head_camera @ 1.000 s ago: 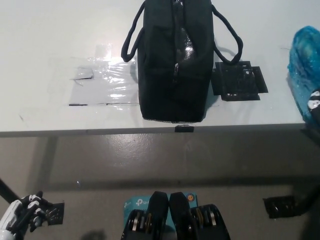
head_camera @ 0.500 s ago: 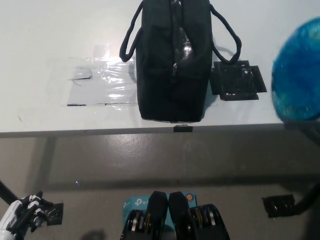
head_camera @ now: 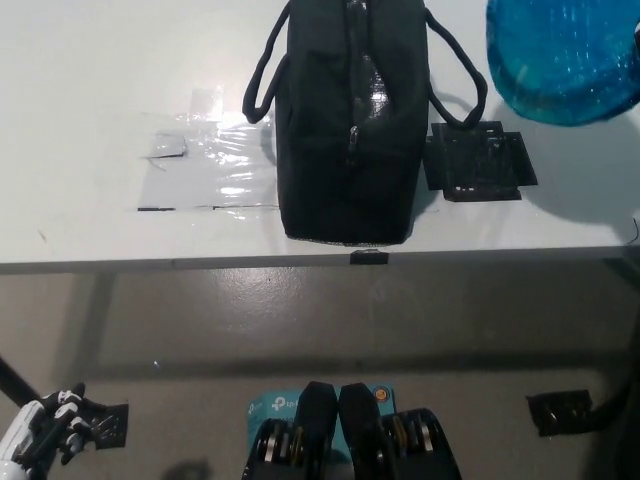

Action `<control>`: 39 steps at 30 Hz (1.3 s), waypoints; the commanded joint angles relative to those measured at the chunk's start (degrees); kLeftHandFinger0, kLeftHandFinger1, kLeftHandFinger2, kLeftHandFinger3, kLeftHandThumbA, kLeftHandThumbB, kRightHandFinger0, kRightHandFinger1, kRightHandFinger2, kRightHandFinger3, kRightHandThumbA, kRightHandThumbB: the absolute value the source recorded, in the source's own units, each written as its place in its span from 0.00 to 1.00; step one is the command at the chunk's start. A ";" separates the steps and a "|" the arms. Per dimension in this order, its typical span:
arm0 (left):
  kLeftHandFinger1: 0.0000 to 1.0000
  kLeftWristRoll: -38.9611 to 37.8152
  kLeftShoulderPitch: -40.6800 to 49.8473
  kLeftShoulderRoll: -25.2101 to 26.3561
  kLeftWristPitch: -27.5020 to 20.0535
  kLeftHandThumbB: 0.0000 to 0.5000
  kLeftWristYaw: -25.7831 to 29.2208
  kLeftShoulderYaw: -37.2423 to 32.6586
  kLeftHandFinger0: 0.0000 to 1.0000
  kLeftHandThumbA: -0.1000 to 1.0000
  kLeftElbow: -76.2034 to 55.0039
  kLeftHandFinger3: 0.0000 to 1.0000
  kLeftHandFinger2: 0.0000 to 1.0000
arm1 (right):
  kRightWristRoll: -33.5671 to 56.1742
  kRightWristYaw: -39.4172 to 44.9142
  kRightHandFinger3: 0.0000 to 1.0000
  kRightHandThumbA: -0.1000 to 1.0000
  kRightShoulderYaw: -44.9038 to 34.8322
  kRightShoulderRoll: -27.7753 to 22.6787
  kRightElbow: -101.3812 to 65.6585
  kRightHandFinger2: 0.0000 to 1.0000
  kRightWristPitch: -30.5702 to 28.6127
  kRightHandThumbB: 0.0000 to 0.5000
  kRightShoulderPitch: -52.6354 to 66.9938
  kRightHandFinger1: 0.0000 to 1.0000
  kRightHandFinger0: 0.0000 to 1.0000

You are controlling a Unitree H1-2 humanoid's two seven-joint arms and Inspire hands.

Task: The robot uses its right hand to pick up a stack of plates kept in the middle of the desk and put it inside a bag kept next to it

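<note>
Since the plates are up in the air: the pick-up part of the job looks done.
Plates: the blue stack of plates (head_camera: 560, 60) is at the top right of the view. It seems to float above the surface (head_camera: 80, 100), to the right of the bag and not touching it.
Bag: the black bag (head_camera: 350, 130) stands in the middle of the surface, close to the front edge. Its two handles hang out to the sides. I cannot tell if its top is open.
Right robot hand: I cannot see it. It is likely behind or under the plates, holding them, but that is a guess.
Left robot hand: the white left robot hand (head_camera: 40, 437) rests low at the bottom left, far from the surface. I cannot tell if it is open or closed.
Black square: a flat black pad (head_camera: 478, 160) lies just right of the bag with nothing on it.
Left to do: move the plates over the bag, lower them inside, and let go.
</note>
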 commanded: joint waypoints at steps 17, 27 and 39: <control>0.27 -0.56 0.25 1.09 -1.52 1.00 -1.35 -0.68 0.04 0.58 -0.90 0.51 0.44 | -9.03 0.37 0.11 0.00 7.49 3.17 2.85 0.22 -0.32 0.65 -14.59 0.00 0.00; 0.25 -0.83 0.23 1.02 -1.75 1.00 -1.48 -0.78 0.04 0.57 -0.57 0.49 0.43 | -14.84 2.79 0.09 0.00 9.69 5.61 6.67 0.20 -0.32 0.65 -15.81 0.00 0.00; 0.25 -0.93 0.47 1.06 -2.19 1.00 -1.61 -1.30 0.04 0.58 -0.70 0.50 0.43 | -17.70 0.58 0.06 0.00 10.90 5.33 12.44 0.10 -0.32 0.75 -15.67 0.00 0.00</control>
